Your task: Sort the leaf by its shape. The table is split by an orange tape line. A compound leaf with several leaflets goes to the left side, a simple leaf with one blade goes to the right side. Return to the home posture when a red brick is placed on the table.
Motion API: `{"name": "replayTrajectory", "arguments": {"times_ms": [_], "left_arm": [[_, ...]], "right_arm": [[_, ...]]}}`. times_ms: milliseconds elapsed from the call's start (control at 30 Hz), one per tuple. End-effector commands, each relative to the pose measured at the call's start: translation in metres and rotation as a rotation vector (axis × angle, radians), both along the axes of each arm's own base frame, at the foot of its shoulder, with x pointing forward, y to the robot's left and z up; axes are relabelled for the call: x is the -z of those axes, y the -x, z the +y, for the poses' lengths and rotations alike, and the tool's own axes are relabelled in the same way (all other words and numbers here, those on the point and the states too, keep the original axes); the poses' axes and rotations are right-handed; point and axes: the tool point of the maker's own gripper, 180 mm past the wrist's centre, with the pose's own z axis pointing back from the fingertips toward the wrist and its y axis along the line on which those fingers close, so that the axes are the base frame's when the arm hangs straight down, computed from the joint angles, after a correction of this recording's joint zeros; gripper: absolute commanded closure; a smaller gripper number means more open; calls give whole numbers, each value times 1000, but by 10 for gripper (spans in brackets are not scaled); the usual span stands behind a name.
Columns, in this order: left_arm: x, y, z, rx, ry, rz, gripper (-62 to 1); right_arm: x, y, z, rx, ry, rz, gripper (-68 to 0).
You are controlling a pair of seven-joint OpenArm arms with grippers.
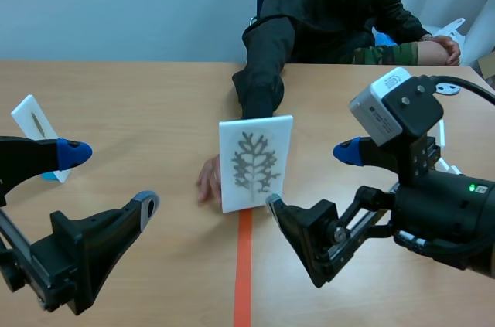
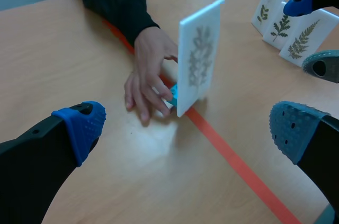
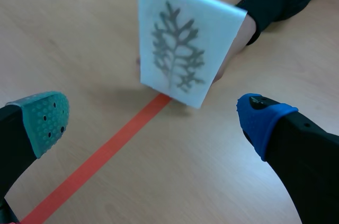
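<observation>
Left wrist view alone: blue stand (image 2: 172,96) under card (image 2: 200,57)

I operate in a lab-type test room: my wooden table (image 1: 139,95) carries an orange tape line (image 1: 243,273); plain pale wall (image 1: 116,2) behind.

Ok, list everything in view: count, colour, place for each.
Leaf card: 1, white, grey compound leaf, upright at the far end of the tape line.
Stand: 1, blue, under the leaf card.
Side card: 1, white, behind the left gripper.
Fern cards: 3, white, green leaves, near the right gripper.
Disc: 1, grey, far right.
Tape line: 1, orange, table middle.
Person's hand: 1, dark-sleeved, at the leaf card's base.
Left gripper: 1, black, open, low left.
Right gripper: 1, black, open, low right.
</observation>
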Motion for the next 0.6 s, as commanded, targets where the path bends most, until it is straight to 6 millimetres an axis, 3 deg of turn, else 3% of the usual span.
{"name": "replayTrajectory", "arguments": {"times_ms": [0,567], "left_arm": [[-7,-3,1,-11,18,-22,-623],[-7,-3,1,-10,18,-22,-623]], "right_arm": [[-8,-4,-2,4,-5,-28,-667],[-8,-5,-4,3,22,-47,-667]]}}
